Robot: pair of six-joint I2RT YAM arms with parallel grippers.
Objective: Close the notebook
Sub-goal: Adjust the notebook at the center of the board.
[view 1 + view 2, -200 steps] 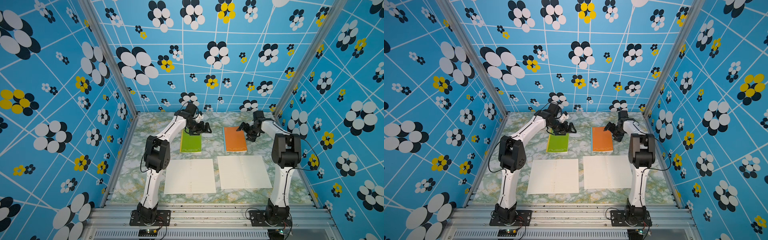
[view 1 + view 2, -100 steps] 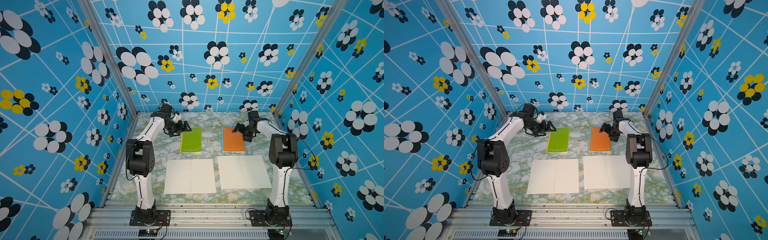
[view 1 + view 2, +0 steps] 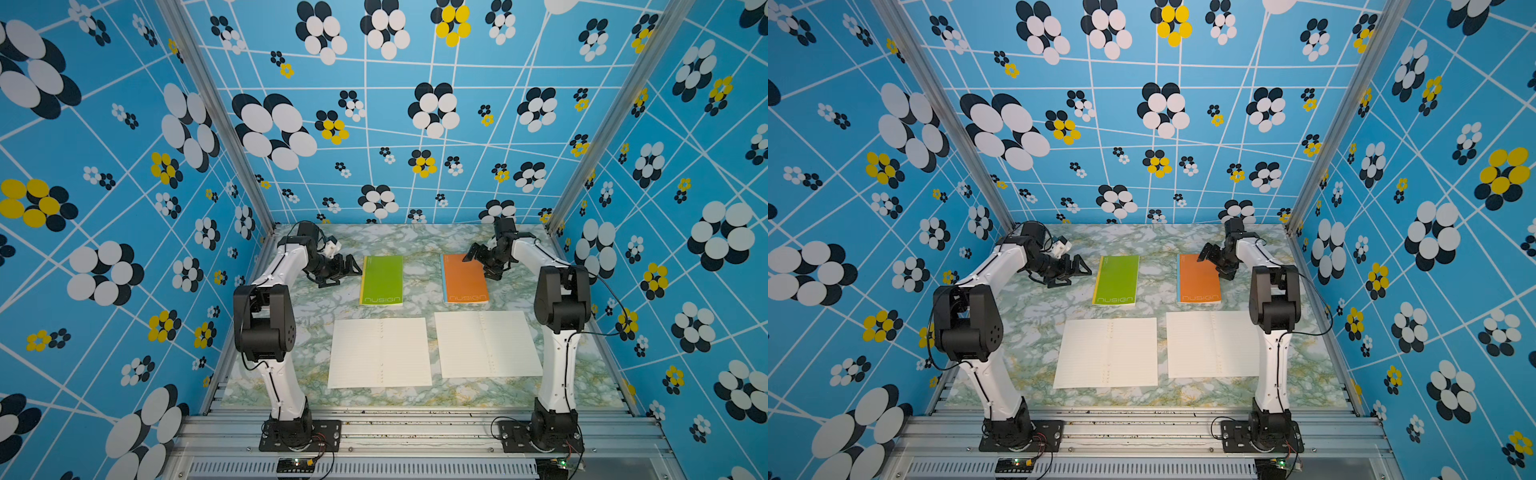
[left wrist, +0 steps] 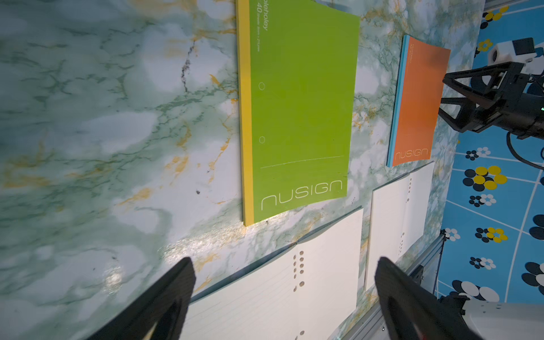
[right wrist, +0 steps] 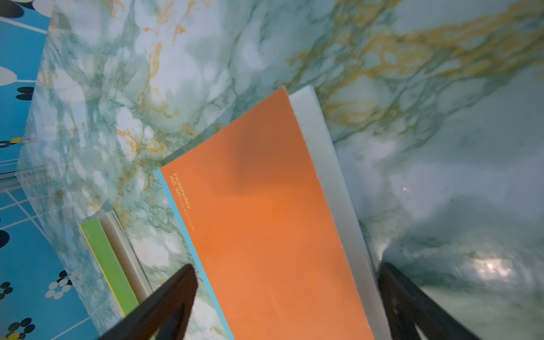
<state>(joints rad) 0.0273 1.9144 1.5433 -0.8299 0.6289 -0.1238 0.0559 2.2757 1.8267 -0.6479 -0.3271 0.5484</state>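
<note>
Two notebooks lie open with white lined pages up, near the table's front: one at the left (image 3: 380,353) and one at the right (image 3: 486,345). Behind them lie a shut green notebook (image 3: 381,280) and a shut orange notebook (image 3: 463,280). My left gripper (image 3: 345,276) stands open and empty just left of the green notebook, well above the table. In the left wrist view the left open notebook (image 4: 279,294) shows between its fingers. My right gripper (image 3: 478,266) stands open over the orange notebook's far right edge (image 5: 265,206), holding nothing.
The marbled table (image 3: 316,316) is walled by blue flowered panels on three sides. An aluminium rail (image 3: 415,419) runs along the front and carries both arm bases. The right arm's upright link (image 3: 561,303) stands beside the right open notebook.
My left gripper has swung left, from above the green notebook's far end to above the table beside it. My right gripper has shifted slightly left over the orange notebook. Both stay open.
</note>
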